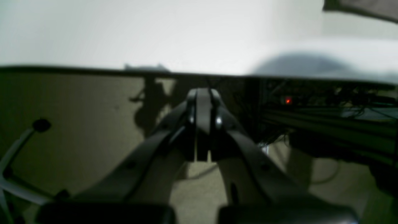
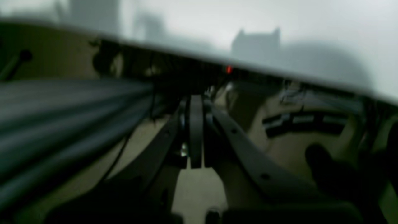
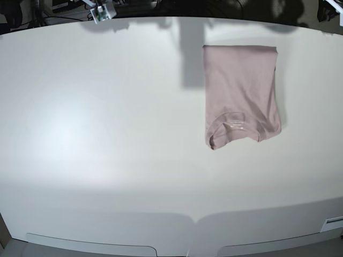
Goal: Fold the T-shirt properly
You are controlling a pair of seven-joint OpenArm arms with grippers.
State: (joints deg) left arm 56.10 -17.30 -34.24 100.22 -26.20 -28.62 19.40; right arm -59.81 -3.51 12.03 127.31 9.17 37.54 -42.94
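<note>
White table (image 3: 107, 134) around folded T-shirt (image 3: 241, 91).

Both wrist views are soft and smeared. In the left wrist view only a dark corner of the T-shirt (image 1: 367, 9) pokes in at the top right, cut off by the edge, its colour lost in the blur. Below the surface (image 1: 155, 34) edge sits a red light (image 1: 288, 100) among dark shapes too blurred to name. The right wrist view is worse: a grey streaked mass (image 2: 62, 118) left of the right gripper (image 2: 196, 130) cannot be made out. In the base view only bits of the arms show at the top edge; the surface (image 3: 107, 134) runs off both sides, and clutter (image 3: 102, 12) beyond its far edge is too small to identify.
</note>
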